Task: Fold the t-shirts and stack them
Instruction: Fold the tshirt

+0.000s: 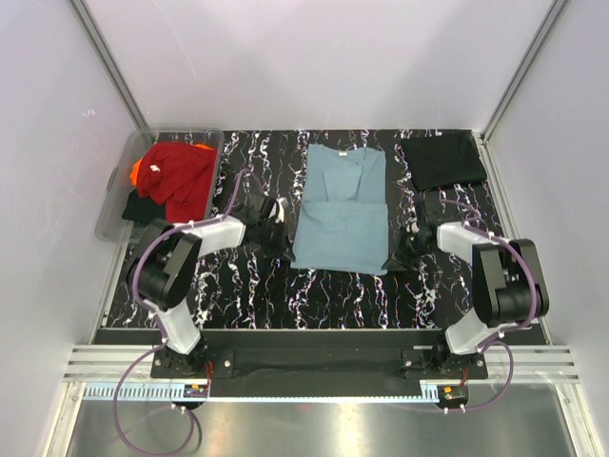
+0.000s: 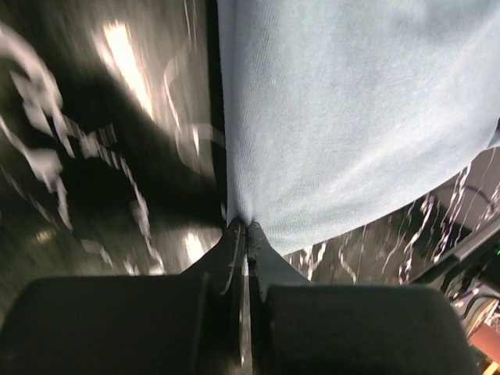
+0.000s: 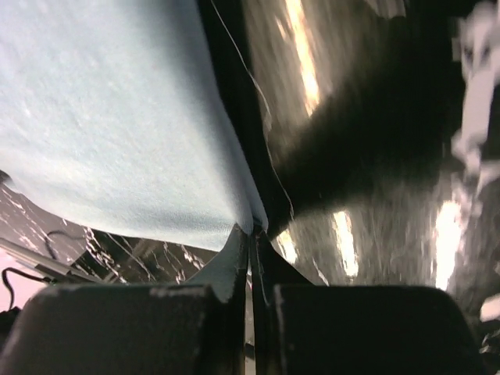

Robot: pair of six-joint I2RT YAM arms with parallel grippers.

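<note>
A dusty teal-blue t-shirt (image 1: 340, 211) lies on the black marbled table, its sleeves folded in to a long strip. My left gripper (image 1: 285, 253) is shut on the shirt's near left corner; in the left wrist view the cloth (image 2: 351, 117) runs up from the pinched fingertips (image 2: 245, 228). My right gripper (image 1: 392, 263) is shut on the near right corner, with the blue fabric (image 3: 109, 117) spreading left from its closed tips (image 3: 255, 232). A folded black t-shirt (image 1: 443, 159) lies at the far right. Red (image 1: 181, 171), orange (image 1: 139, 171) and black (image 1: 143, 207) shirts sit in the tub.
A clear plastic tub (image 1: 111, 211) stands at the far left corner of the table. White walls with metal frame posts close in the table on three sides. The arm bases (image 1: 186, 357) sit on the rail at the near edge.
</note>
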